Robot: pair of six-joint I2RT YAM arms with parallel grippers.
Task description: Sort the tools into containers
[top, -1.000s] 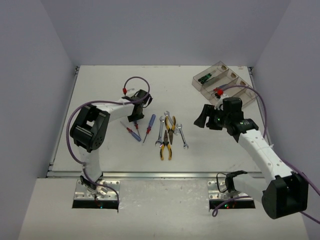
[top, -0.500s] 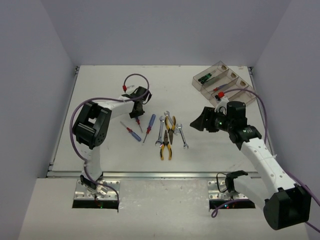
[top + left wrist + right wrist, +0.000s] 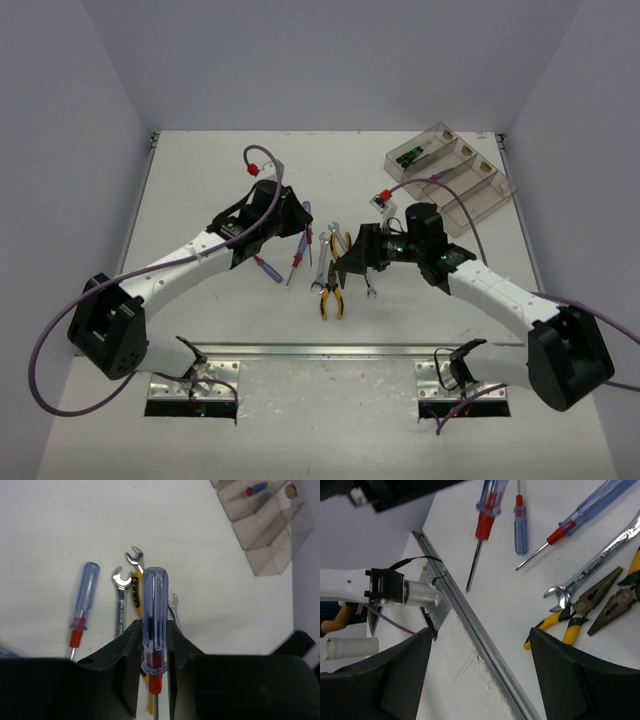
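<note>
Though wrenches (image 3: 597, 560) flank pliers (image 3: 594, 592), screwdriver (image 3: 154, 615) sits clamped.

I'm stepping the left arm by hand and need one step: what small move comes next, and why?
Probably a slight lift. The left gripper is shut on a screwdriver, wrenches lie just below it, and the tray sits far right, past the right gripper.

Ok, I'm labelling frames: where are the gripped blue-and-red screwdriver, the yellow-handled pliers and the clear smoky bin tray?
Blue-and-red screwdriver (image 3: 154, 605): left wrist view, blue handle.
Yellow-handled pliers (image 3: 331, 299): top view, yellow handles.
Clear smoky bin tray (image 3: 490, 200): top view, bare end bin.
</note>
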